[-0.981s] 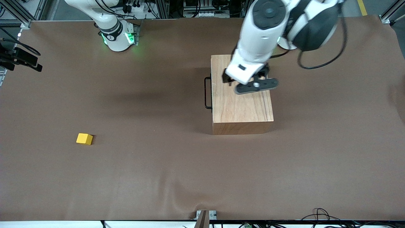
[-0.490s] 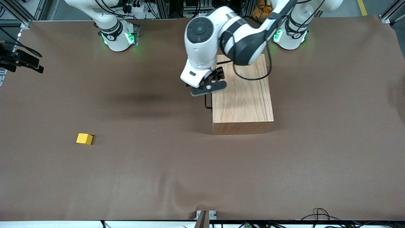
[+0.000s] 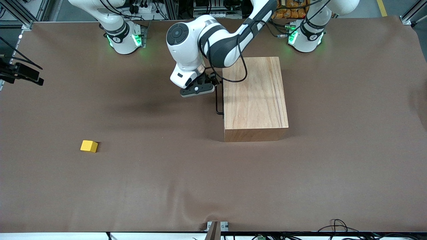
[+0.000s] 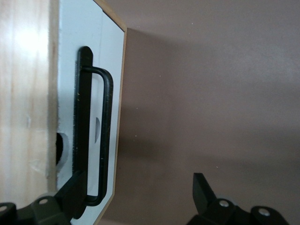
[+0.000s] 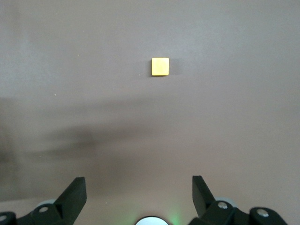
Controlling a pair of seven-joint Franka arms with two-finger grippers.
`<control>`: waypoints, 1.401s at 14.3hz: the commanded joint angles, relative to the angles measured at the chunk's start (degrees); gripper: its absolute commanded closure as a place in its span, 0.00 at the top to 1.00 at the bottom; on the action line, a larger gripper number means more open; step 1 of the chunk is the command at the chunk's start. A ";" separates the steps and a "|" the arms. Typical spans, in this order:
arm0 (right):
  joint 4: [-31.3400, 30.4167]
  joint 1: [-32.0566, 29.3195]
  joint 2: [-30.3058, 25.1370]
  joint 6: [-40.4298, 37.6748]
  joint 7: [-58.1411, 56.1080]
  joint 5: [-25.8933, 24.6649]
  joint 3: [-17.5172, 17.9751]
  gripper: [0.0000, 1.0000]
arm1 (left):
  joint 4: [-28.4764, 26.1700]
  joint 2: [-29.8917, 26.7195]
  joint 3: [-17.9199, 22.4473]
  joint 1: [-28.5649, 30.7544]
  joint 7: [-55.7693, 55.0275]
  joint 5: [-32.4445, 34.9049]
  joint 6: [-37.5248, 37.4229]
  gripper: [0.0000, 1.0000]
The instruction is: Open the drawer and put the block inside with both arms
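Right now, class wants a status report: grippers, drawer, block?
Left gripper open beside drawer handle. Right gripper open, waiting above block. Drawer shut.

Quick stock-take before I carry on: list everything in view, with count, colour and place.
Box: one, light wood, toward the left arm's end of the table.
Drawer: one, white front, shut in the box.
Handle: one, black wire, on the drawer front.
Block: one, yellow, toward the right arm's end, nearer the front camera than the box.
Table: one, brown cover.
Left gripper: black, open, in front of the drawer by the handle.
Right gripper: black, open, above the table; that arm waits.
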 commanded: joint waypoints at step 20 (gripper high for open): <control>1.76 -0.42 0.55 -1.34 0.37 -0.99 0.64 1.00 | 2.09 5.02 0.89 -0.92 9.02 4.87 -2.41 1.00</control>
